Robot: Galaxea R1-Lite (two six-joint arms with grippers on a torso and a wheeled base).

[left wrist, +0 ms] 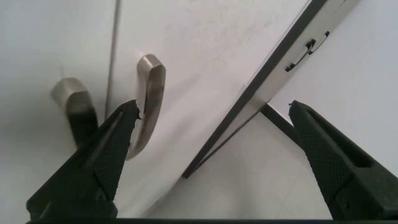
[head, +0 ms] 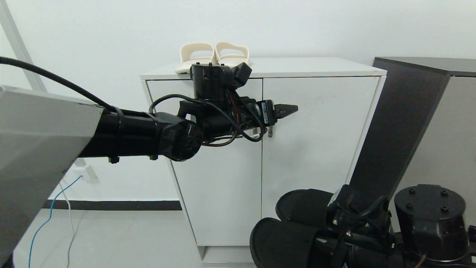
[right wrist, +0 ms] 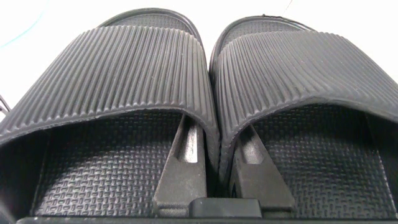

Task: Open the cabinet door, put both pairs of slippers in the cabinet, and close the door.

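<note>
The white cabinet (head: 319, 67) stands against the wall with both doors shut, the left door (head: 219, 178) and the right door (head: 316, 149). 2 metal handles (left wrist: 149, 93) sit side by side at the seam between the doors. The cream slippers (head: 214, 55) lie as a pair on the cabinet's top, near its front edge, left of the middle.

The left fingers (head: 286, 110) are held level in front of the doors at about handle height, pointing across toward the right door. In the left wrist view these fingers (left wrist: 93, 168) are spread wide, with nothing between them but the door's face. 1 fingertip is just beside the nearer handle; whether it touches cannot be told.

The black slippers (head: 293, 223) are low on the right, in front of the right door's lower part. The right fingers (right wrist: 183, 171) are closed on them: 1 finger sits inside each slipper under its strap, pinching the 2 adjoining side walls together.

A dark unit (head: 409, 111) stands just beside the cabinet on its right. A blue cable (head: 48, 219) trails to the floor at the left.
</note>
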